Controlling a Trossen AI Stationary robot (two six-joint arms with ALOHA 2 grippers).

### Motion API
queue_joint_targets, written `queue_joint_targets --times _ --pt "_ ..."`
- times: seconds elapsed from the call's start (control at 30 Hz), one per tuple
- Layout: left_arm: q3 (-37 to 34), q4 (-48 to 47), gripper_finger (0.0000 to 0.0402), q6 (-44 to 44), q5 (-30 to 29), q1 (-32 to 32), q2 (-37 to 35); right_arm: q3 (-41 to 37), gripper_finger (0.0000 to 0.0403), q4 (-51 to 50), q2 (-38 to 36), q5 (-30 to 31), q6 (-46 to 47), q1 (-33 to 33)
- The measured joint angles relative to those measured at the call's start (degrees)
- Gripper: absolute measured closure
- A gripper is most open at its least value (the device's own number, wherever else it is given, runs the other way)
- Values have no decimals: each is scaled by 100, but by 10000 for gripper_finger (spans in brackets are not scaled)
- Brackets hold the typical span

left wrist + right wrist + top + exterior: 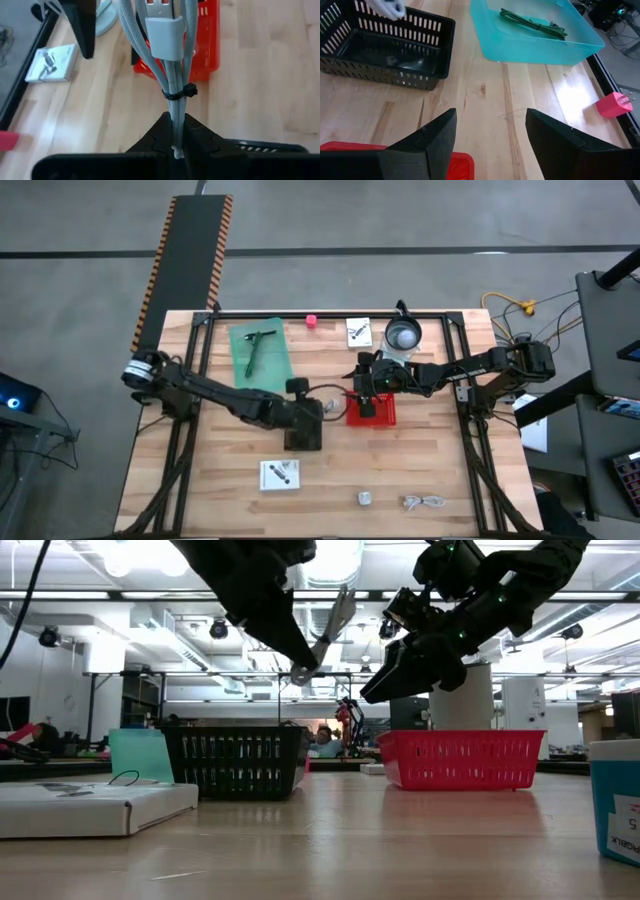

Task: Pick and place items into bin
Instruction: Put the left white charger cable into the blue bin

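Closest to the lens, in the left wrist view: left gripper (176, 136) pinched nearly shut on a grey cable bundle (172, 75), gripped at its tail end. Bound by a black tie just past the fingertips, with a pale plug casing farther out. Raised clear of the wood. In the low view, held above the far-right corner of the black basket (235, 760). From above, placed at mid-table, close to the left of the red basket (380, 416).

Right gripper (490, 135) about half open, nothing between the fingers. Hovering over the red basket's back-left corner, fingers aimed across the table toward the black basket. Bare planks between the fingers, a strip of red rim below.

Farther out from the jaws:
- Teal tray (262, 352) at the back left, with a dark green cable (532, 22) coiled inside.
- Pink blob (311, 321) at the back edge, just right of the tray; looks like a small plug block in the right wrist view.
- White card (358, 331) with dark print at the back, beside the clear round jug (403, 335).
- Second white card (280, 474) at the front, left of centre, flat on the wood.
- Tiny silver cube (365, 499) near the front edge.
- Another pale cable bundle (425, 502) lying loose to the right of the cube.

Inside of the red basket mostly hidden by the right arm; contents impossible to tell.
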Motion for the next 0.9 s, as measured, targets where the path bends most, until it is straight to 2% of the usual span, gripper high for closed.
queue_joint_targets --times 0.17,0.3,0.47,0.67,0.9 --pt "-284 257 389 320 575 406 -372 -4 179 -4 -1 0 20 0" --pt "-1020 937 389 634 850 749 -1059 -4 179 -7 0 2 26 0" --pt "-2035 1495 389 615 1208 1264 -2064 -6 179 -9 0 0 42 0" --pt "-2720 1289 389 307 1451 1753 -2922 -6 179 -7 -2 0 44 0" --pt "-2934 1061 389 314 1568 2192 -3299 -6 179 1 0 0 50 0"
